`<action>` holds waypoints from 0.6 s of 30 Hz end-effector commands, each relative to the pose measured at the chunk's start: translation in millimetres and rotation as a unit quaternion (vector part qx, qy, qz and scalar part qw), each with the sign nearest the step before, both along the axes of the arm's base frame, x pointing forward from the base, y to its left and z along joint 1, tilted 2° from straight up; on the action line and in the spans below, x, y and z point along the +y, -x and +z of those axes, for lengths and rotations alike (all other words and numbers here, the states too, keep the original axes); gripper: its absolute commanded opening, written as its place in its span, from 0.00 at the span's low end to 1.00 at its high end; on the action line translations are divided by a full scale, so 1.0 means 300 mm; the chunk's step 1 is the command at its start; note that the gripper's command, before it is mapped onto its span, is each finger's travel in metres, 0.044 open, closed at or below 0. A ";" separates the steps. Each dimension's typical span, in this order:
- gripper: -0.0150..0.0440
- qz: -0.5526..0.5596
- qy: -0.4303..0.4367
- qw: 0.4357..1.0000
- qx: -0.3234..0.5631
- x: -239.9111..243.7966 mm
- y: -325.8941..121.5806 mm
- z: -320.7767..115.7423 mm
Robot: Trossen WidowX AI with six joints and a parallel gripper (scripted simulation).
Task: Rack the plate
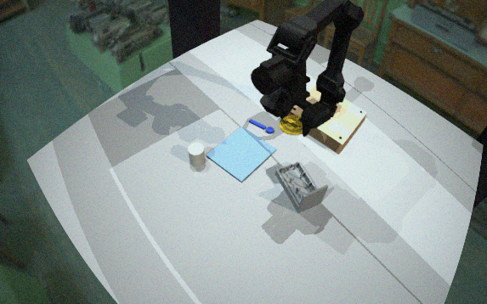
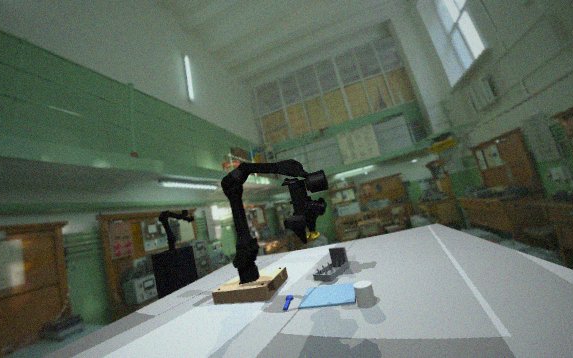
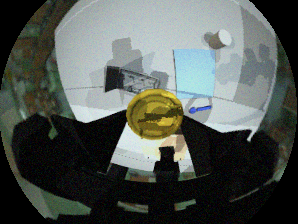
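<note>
Pincer point(image 1: 297, 121): clamped on the yellow plate, carried high above the tabletop point(image 1: 211, 238).
Yellow plate point(image 1: 291, 124): off the tabletop, in the air just beside the arm's wooden base block point(image 1: 342, 124), over the blue spoon's point(image 1: 262, 126) end of the tabletop.
Dish rack point(image 1: 301, 187): grey, standing on the tabletop, well apart from the wooden base block on the side away from the arm's post.
Key relation: the dish rack lies below and forward of the plate; the wrist view shows it up and left of the plate's face.
Rack axis: its rails appear to run diagonally, so the plate's edge probably needs turning to match.
Nearby: light blue mat point(image 1: 241, 153) and a white cup point(image 1: 196, 155) beside the dish rack.
</note>
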State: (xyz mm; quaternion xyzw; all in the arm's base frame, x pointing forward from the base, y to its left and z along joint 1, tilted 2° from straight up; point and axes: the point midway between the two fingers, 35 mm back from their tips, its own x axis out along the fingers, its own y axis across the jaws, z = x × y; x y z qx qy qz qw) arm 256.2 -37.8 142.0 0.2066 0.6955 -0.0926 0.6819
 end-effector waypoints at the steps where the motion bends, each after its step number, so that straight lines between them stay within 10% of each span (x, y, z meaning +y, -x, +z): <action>1: 0.25 0.043 -0.031 0.998 -0.017 0.008 -0.013 -0.034; 18: 0.25 0.219 -0.146 0.956 -0.129 0.039 -0.050 -0.154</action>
